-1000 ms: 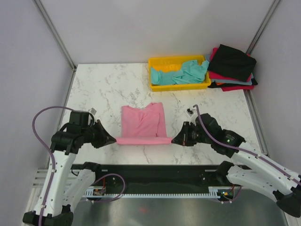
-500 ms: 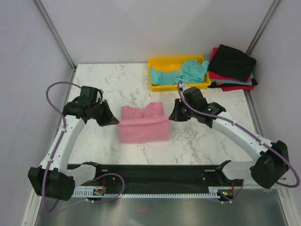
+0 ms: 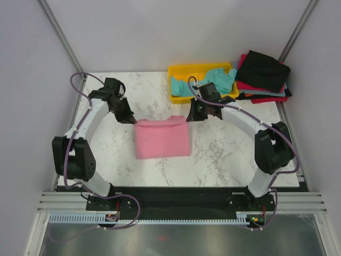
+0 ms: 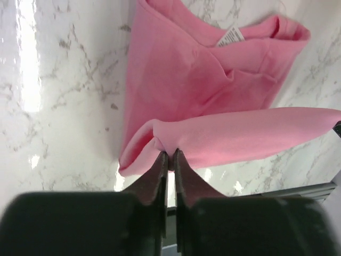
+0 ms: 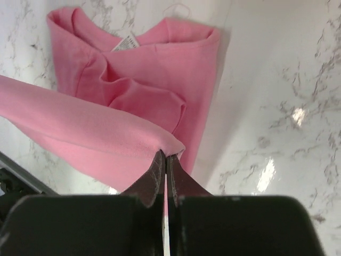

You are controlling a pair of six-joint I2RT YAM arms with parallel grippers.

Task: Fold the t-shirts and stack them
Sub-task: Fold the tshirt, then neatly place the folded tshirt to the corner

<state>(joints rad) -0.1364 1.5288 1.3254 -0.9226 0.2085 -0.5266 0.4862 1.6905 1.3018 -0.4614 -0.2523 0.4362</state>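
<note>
The pink t-shirt [image 3: 162,140] lies folded in the middle of the marble table. My left gripper [image 3: 130,120] is shut on its far left corner and my right gripper [image 3: 189,118] is shut on its far right corner, holding the hem stretched between them above the collar end. In the left wrist view the jaws [image 4: 170,154] pinch the pink fabric [image 4: 234,136]; in the right wrist view the jaws [image 5: 165,157] pinch the same edge [image 5: 90,125]. A teal t-shirt [image 3: 205,82] lies in the yellow tray. A black t-shirt [image 3: 264,69] tops a red one [image 3: 261,96] at the back right.
The yellow plastic tray [image 3: 178,96] stands at the back centre, just behind my right gripper. The stack of folded shirts sits at the table's back right corner. Metal frame posts rise at both back corners.
Both grippers have carried the shirt's near edge from the front of the table back over the shirt to its far end, folding it in half.
</note>
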